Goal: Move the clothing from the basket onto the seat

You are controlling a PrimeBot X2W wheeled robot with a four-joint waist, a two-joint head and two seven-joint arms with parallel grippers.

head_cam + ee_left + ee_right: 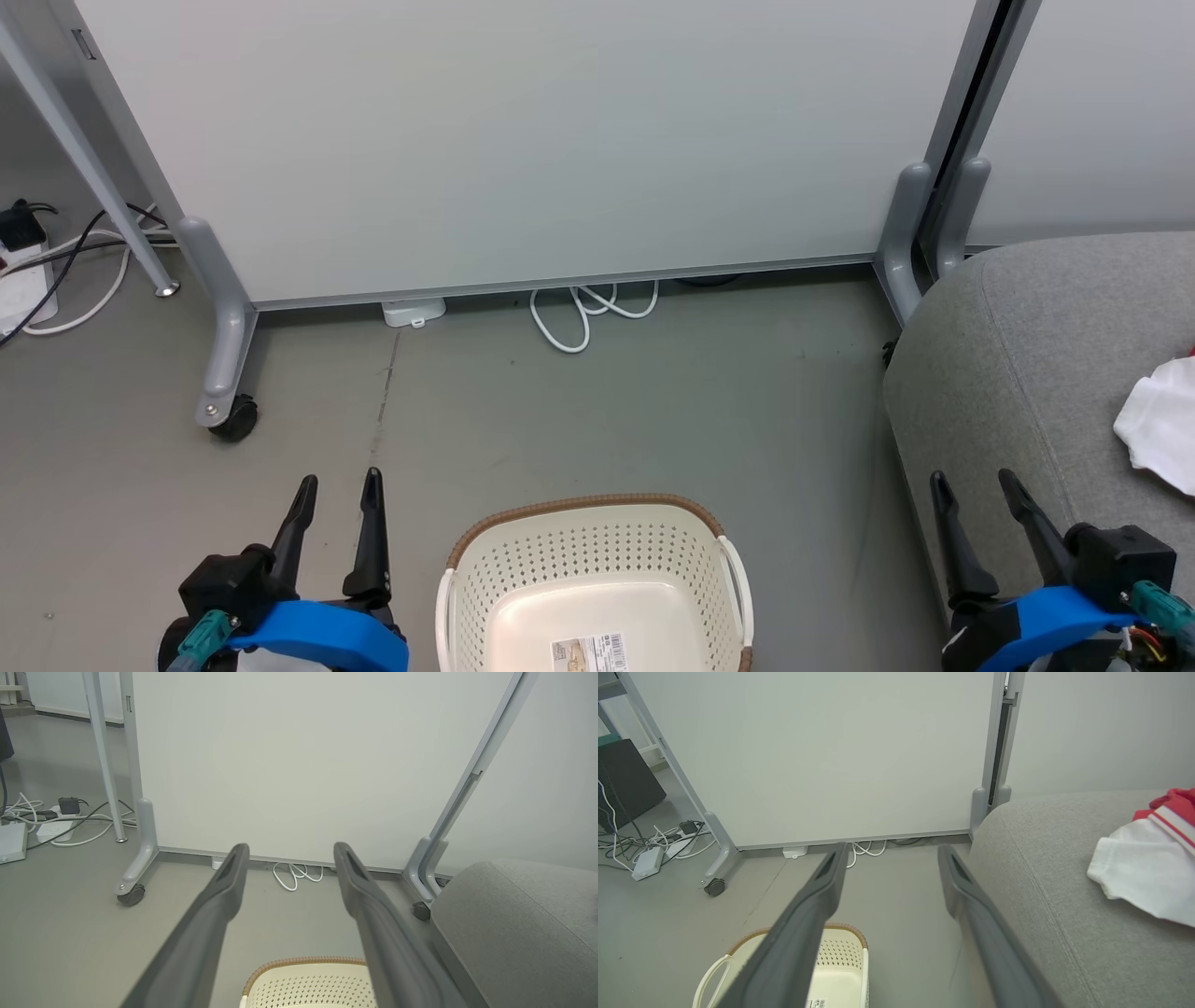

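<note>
1. The floor (653,411) is smooth and grey, with a thin dark seam running down from the base of the screen in the left half of the head view.
2. A pale partition panel (523,140) spans the upper part of the head view. It stands on grey metal legs, and a black castor (235,420) sits under the left leg, at left of centre.
3. A looped white cable (579,317) lies on the floor just under the panel's lower edge, at upper centre. A white power strip (23,289) with dark and white leads lies at the far left edge.
4. The basket (579,551) stands on the floor at the bottom centre of the head view, its brown rim towards the panel. Its bare cream bottom carries a barcode label (588,651).
5. The seat (1018,345) takes up the right edge of the head view, its rounded corner near the panel's right leg.
6. The clothing (1143,872) lies on the seat at the right edge of the frame: a white piece with red stripes, and red fabric behind it.
7. The left pincer (341,478) hangs at lower left beside the basket, fingers spread wide and holding nothing.
8. The right pincer (972,478) hangs at lower right in front of the seat's edge, likewise wide apart with nothing between its fingers.
</note>
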